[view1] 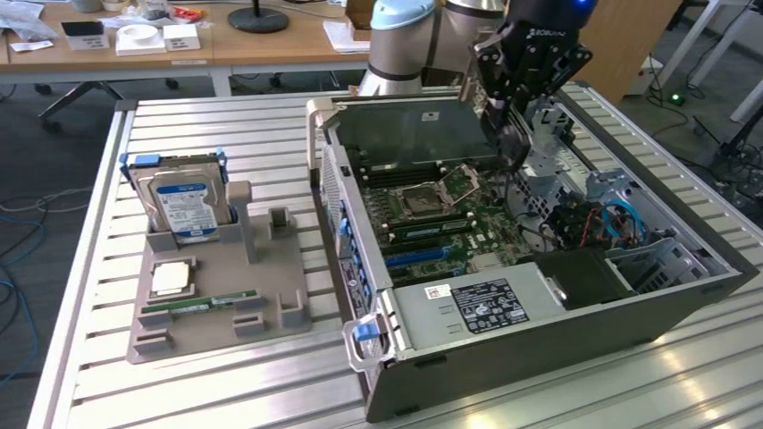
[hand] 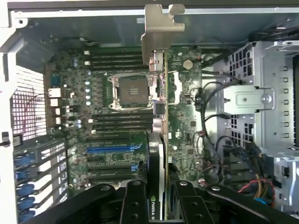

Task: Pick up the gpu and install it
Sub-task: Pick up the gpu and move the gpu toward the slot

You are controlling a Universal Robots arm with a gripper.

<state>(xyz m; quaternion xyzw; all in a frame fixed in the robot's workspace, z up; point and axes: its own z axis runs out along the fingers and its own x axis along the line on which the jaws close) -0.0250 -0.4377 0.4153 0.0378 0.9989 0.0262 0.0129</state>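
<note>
The arm reaches down; its claw [hand: 161, 189], half closed, clamps the gpu [hand: 158, 140] edge-on; motherboard [hand: 187, 116] beneath; claw body reads ROBOTIQ.

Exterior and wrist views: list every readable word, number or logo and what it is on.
"ROBOTIQ": on the body of the black gripper.
Blue-white label on the silver hard drive: too small to read.
Black label on the grey power supply: too small.
Green logo on the thin dark gpu card held by the gripper: lettering blurred.

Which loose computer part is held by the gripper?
The gpu, the thin dark card with a silver bracket, in the gripper; the hard drive and memory stick sit on the grey holder.
</note>
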